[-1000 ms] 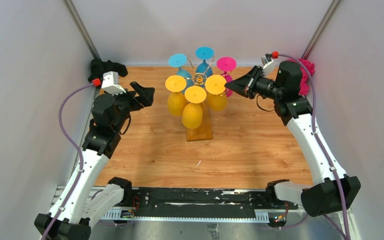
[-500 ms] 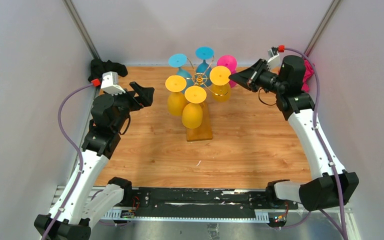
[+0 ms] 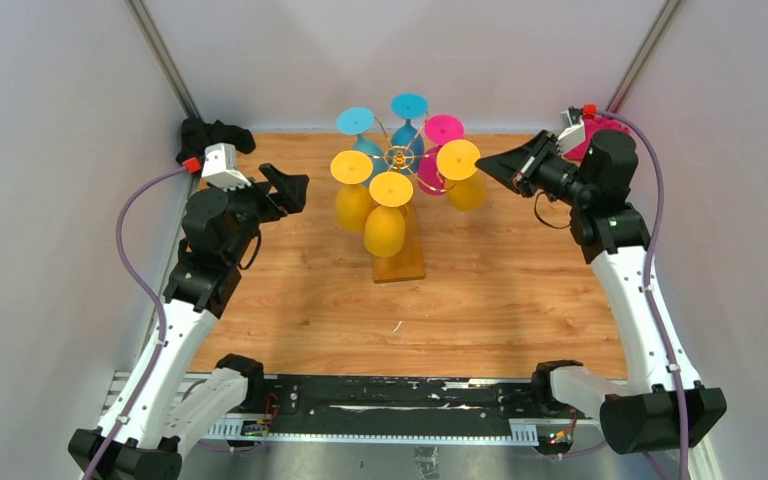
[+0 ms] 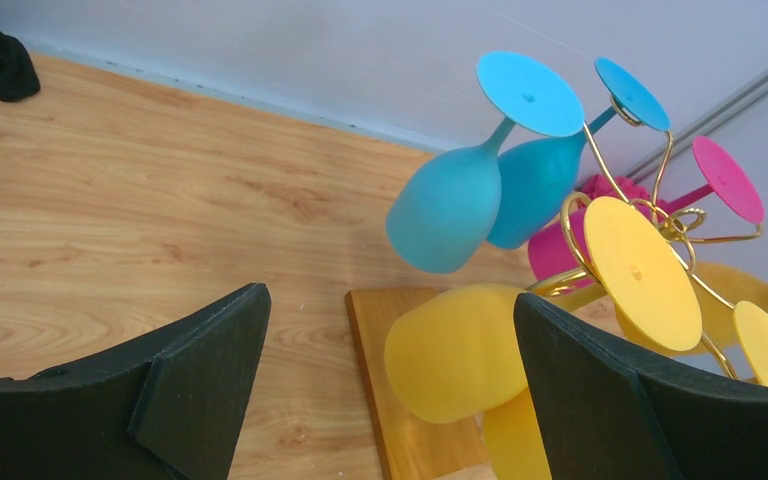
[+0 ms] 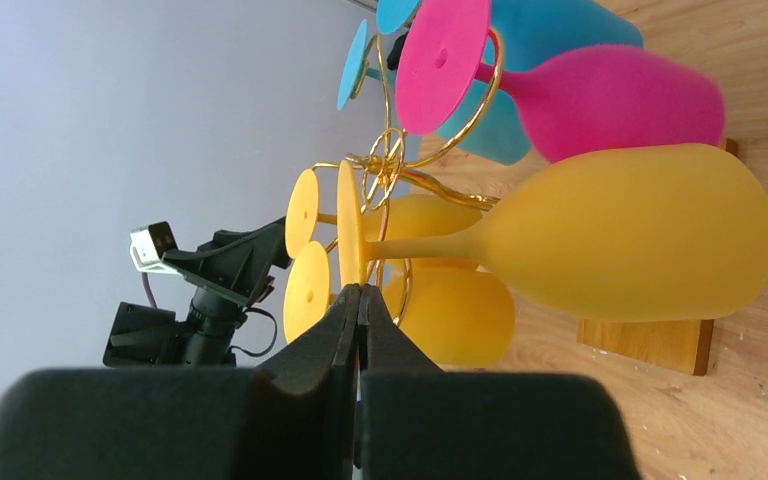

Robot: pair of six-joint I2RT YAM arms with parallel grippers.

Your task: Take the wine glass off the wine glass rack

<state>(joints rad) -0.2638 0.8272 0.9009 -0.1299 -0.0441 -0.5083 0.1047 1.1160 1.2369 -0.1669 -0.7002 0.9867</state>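
Note:
The wine glass rack (image 3: 398,158) of gold wire stands on its amber wooden base (image 3: 401,263) mid-table. My right gripper (image 3: 482,164) is shut on the foot rim of a yellow wine glass (image 3: 466,188), held upside down just right of the rack. In the right wrist view my gripper (image 5: 360,291) pinches the yellow foot disc (image 5: 350,225), and the bowl (image 5: 630,232) lies out to the right. The stem runs close by a gold arm (image 5: 440,195); I cannot tell if they touch. My left gripper (image 3: 286,189) (image 4: 390,300) stands open left of the rack, holding nothing.
Two yellow glasses (image 3: 384,228), two blue glasses (image 3: 357,122) and a pink glass (image 3: 444,129) hang on the rack. A black cloth (image 3: 215,133) lies at the back left corner and a pink object (image 3: 612,128) at the back right. Grey walls enclose the table.
My right gripper has moved right and slightly back, drawing the yellow glass outward from the rack's centre. The left arm has not moved.

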